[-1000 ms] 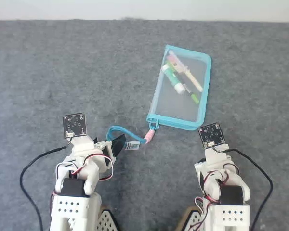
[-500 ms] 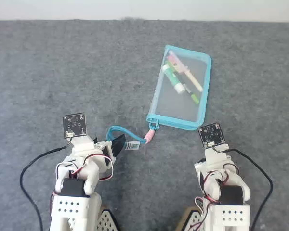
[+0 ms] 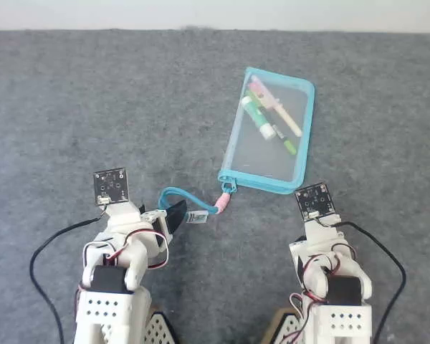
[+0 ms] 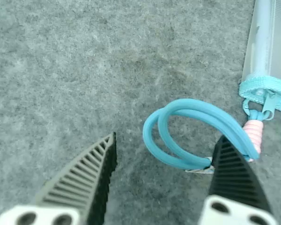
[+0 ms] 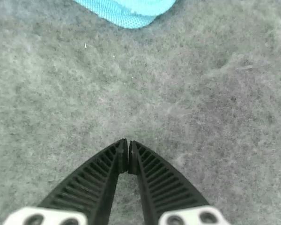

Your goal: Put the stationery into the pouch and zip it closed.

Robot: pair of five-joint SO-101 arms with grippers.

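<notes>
Lying flat on a grey felt-covered table (image 3: 79,93), a clear pouch (image 3: 264,159) with turquoise fabric edging sits at about 1 o'clock from the table's centre in the high view, its long sides tilted slightly toward 1 o'clock. Inside it, bunched at the far end, are several pieces of stationery (image 3: 269,118): pens or markers in green, pink, white and cream, overlapping each other.

The zipper slider (image 3: 228,187) is at the pouch's near corner, at 7 o'clock on the pouch. A short pink toggle (image 3: 221,203) hangs from it, and a turquoise cord loop (image 3: 173,193) trails from there toward 8 o'clock, curling on the felt.

The left gripper (image 4: 167,138) sits at the cord loop, at 7 o'clock from the table's centre. Its black ribbed fingers (image 4: 91,176) are spread wide and clamp nothing. The loop lies between them, and one finger overlaps the cord's near end; whether it touches the cord cannot be told.

The right gripper (image 5: 128,143) is at 5 o'clock from the table's centre, just beside the pouch's near right corner (image 5: 126,9). Its fingers are pressed together at the tips, holding nothing, over bare felt.
</notes>
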